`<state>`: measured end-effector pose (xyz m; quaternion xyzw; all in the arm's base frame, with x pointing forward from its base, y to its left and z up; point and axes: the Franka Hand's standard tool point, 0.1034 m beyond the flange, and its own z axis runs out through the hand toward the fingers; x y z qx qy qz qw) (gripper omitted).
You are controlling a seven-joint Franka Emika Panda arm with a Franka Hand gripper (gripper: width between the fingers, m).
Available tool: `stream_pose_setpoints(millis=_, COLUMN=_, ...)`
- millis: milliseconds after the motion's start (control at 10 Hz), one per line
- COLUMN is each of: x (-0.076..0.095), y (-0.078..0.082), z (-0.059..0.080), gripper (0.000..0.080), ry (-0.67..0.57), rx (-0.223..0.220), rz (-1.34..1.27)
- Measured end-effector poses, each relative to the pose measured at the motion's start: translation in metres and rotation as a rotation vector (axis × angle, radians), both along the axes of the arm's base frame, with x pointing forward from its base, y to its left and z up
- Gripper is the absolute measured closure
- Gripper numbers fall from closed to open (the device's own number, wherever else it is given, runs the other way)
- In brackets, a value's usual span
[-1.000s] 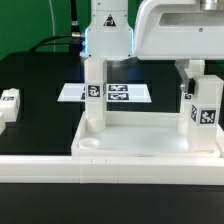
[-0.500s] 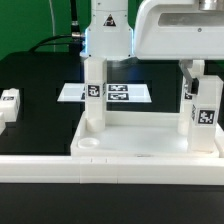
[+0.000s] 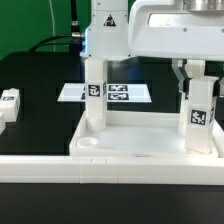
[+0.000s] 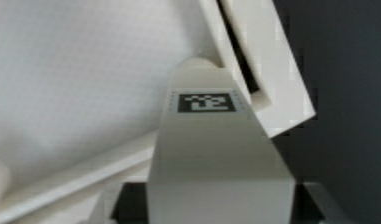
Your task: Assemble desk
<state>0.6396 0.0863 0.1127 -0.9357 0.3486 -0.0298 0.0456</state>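
Note:
The white desk top [image 3: 140,148] lies on the black table with its raised rim up. One tagged white leg [image 3: 93,95] stands upright in its corner at the exterior view's left. My gripper [image 3: 193,78] is shut on a second tagged leg [image 3: 198,112] and holds it upright at the corner at the exterior view's right. In the wrist view this leg [image 4: 213,150] fills the space between my dark fingers [image 4: 137,203], over the desk top [image 4: 80,90]. Whether the leg's foot is seated in the top is hidden. Another loose leg [image 3: 10,102] lies at the far left.
The marker board [image 3: 118,92] lies flat behind the desk top. The robot's white base stands behind it. A green wall is at the back left.
The gripper and the held leg have shifted a little toward the exterior view's left, and the leg's tag now faces slightly differently. The other leg has not moved, but the top has shifted slightly left.

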Motion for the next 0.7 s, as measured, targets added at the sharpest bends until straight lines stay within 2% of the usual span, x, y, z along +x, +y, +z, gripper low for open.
stream_pose_setpoints(millis=200, x=-0.0009, y=0.0018, z=-0.0001, gripper=0.0509, ry=0.017, rx=0.017, rz=-0.186)
stream_pose_setpoints(millis=700, x=-0.0015, y=0.0012, z=-0.0004, gripper=0.0509, ry=0.039, rx=0.041, rz=-0.465)
